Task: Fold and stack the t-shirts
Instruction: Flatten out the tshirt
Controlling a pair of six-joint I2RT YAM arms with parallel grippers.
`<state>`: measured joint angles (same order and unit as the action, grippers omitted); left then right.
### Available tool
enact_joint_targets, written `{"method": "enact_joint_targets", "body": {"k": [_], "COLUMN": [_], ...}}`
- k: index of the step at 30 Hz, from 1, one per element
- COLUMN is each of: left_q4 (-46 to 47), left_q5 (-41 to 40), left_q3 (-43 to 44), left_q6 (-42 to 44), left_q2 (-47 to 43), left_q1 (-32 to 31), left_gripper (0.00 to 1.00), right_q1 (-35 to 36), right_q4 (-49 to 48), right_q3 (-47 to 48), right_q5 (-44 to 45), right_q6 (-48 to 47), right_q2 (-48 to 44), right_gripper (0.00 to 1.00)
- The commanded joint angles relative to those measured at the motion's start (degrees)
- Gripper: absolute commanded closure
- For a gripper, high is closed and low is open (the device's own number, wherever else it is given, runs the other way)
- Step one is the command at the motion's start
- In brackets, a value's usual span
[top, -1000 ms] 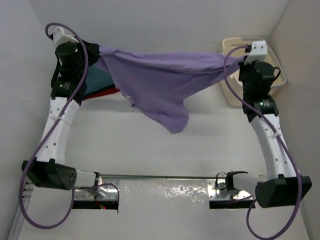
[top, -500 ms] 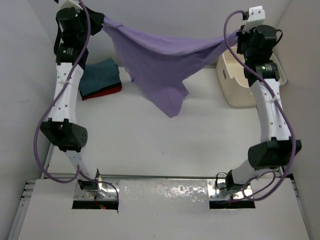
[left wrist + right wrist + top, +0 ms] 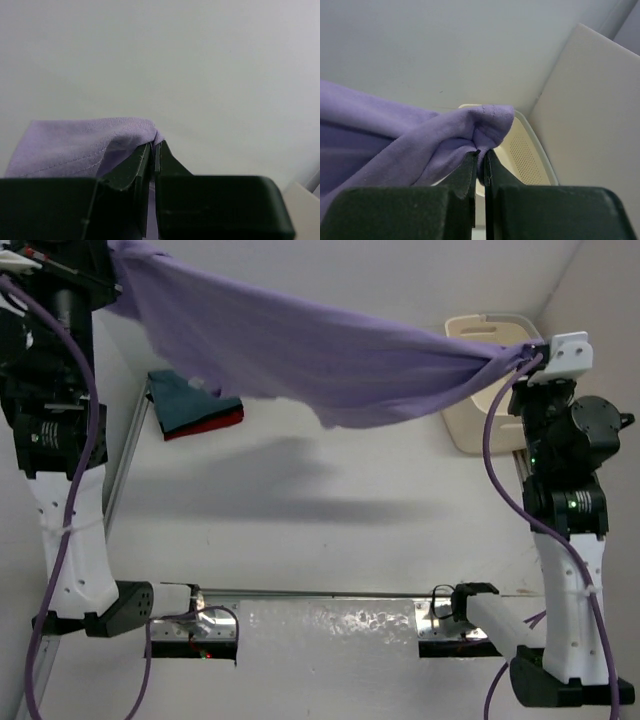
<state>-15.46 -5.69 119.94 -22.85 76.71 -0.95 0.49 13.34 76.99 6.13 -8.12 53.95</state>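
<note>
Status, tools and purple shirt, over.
Left tool shut on lavender shirt. Right tool shut on its far end. Shirt stretched aloft between them. Nothing blocking; folded stack, tub beyond.

- tub: plain cream.
- lavender t-shirt: plain light purple, no print.
- slate t-shirt, well left of the tub: dark blue-grey.
- red t-shirt, beneath the slate one: bright red.
- desk: white.
- left end effector and right end effector: blackish green.

right pincer clamped on lavender t-shirt, cream tub behind
</note>
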Motion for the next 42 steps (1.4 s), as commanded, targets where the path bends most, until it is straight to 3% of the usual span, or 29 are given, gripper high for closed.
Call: {"method": "enact_joint_targets", "body": {"k": [1, 4, 8, 12, 15, 16, 19, 20, 21, 26, 30, 34, 39, 42], "left_q4": [4.5, 7.2, 15.0, 20.6, 19.2, 15.5, 5.4, 4.7, 4.4, 4.6, -0.7, -7.6, -16.3, -20.2], "left_q5": [-2.2, 0.0, 8.9, 16.2, 17.5, 17.8, 16.9, 16.2, 15.7, 10.4, 6.2, -2.5, -3.1, -0.6], "left_q3": [-2.1, -6.8, -16.4, -20.4, -17.5, -15.6, -7.7, -7.0, -7.1, -13.7, -21.0, -31.8, -49.4, -59.6], "left_q6": [0.7, -1.5, -4.6, -6.3, -4.8, -4.1, -2.8, -2.3, -1.2, 1.6, 2.9, 2.1, -6.0, -14.0], "left_q2": [2.5, 6.3, 13.5, 28.0, 38.9, 41.7, 48.9, 49.1, 48.0, 36.9, 28.4, 20.5, 12.0, 8.8], "left_q1": [0.9, 0.9, 0.9, -0.3, -2.9, -3.5, -5.3, -5.9, -6.3, -9.5, -14.8, -23.8, -38.6, -43.2], "left_gripper": [1.0, 1.0, 1.0, 1.0, 1.0, 0.77, 0.4, 0.33, 0.01, 0.0, 0.0, 0.0, 0.0, 0.01], "right_q1": [-0.3, -0.2, -0.2, -0.3, -0.3, -0.3, -0.3, -0.3, -0.3, -0.3, -0.3, -0.3, -0.3, -0.3], "right_q4": [0.9, 1.0, -0.9, -5.5, -5.6, -3.2, 3.0, 3.8, 4.1, 3.4, 1.7, 2.9, 3.6, 1.8], "right_q3": [-3.1, -8.8, -22.3, -35.7, -42.8, -42.9, -41.1, -41.1, -41.4, -42.2, -41.2, -38.2, -35.7, -35.1], "right_q5": [2.7, 4.5, 7.5, 13.0, 14.8, 15.1, 13.4, 12.9, 11.1, 7.2, 3.7, 8.4, 12.7, 12.2], "right_q6": [-0.9, 2.6, 7.7, 12.2, 15.5, 18.1, 20.2, 20.4, 20.3, 20.1, 22.3, 28.2, 33.0, 33.4], "right_q2": [-1.0, -0.5, -0.4, -1.4, 0.6, 1.5, 2.6, 1.8, -0.8, -5.5, -1.6, 4.1, 10.5, 12.5], "right_gripper": [1.0, 0.99, 0.97, 0.93, 0.61, 0.34, 0.01, 0.01, 0.01, 0.01, 0.01, 0.01, 0.01, 0.01]}}
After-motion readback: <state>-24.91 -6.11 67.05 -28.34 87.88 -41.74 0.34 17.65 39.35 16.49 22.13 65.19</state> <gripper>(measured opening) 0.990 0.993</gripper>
